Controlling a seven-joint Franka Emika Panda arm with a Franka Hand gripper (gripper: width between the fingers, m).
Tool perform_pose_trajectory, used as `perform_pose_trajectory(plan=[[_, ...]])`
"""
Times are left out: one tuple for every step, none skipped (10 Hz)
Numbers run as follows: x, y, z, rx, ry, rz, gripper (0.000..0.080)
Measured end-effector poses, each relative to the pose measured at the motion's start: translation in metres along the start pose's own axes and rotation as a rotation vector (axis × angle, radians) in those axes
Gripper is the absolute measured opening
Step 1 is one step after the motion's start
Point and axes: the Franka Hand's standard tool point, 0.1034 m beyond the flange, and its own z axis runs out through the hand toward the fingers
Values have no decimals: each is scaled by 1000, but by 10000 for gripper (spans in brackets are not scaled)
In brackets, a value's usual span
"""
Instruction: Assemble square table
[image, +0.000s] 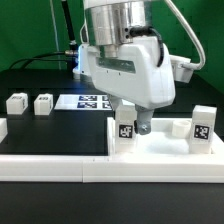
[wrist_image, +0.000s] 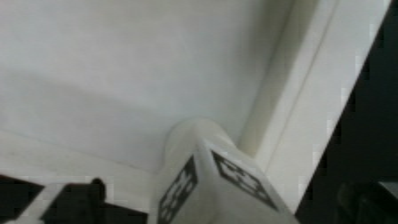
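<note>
1. Black table surface carries the white square tabletop (image: 170, 146) at the exterior view's right, beside the long border rail (image: 50, 166).
2. One leg (image: 125, 128) stands upright close to the tabletop's rim, with its long axis vertical.
3. The gripper (image: 134, 124) hangs directly above this leg, one finger at each side of it.
4. The jaws are open and stand a little apart from the leg.
5. A second leg (image: 203, 125) stands at the far right, and two loose legs (image: 15, 103) wait well apart.

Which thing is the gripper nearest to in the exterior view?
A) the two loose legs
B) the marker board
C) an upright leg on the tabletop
C: the gripper hangs right beside the upright leg standing on the tabletop, away from the others.
</note>
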Motion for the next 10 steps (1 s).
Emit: perform_pose_trajectory(plan=[[0,0,0,0,0,-38,649],[0,0,0,-1,0,-121,649],[0,1,-2,-29,-4,-290,649],[4,0,-4,-37,-1,-487,649],[6,1,-4,-38,-3,-660,649],[7,1,-4,-36,-4,-687,649],[6,1,-4,-37,-3,-646,603],[7,1,-4,-36,-3,-620,603],[6,1,-4,-36,-2,-555,429],[6,0,-4,-35,-1,-471,429]])
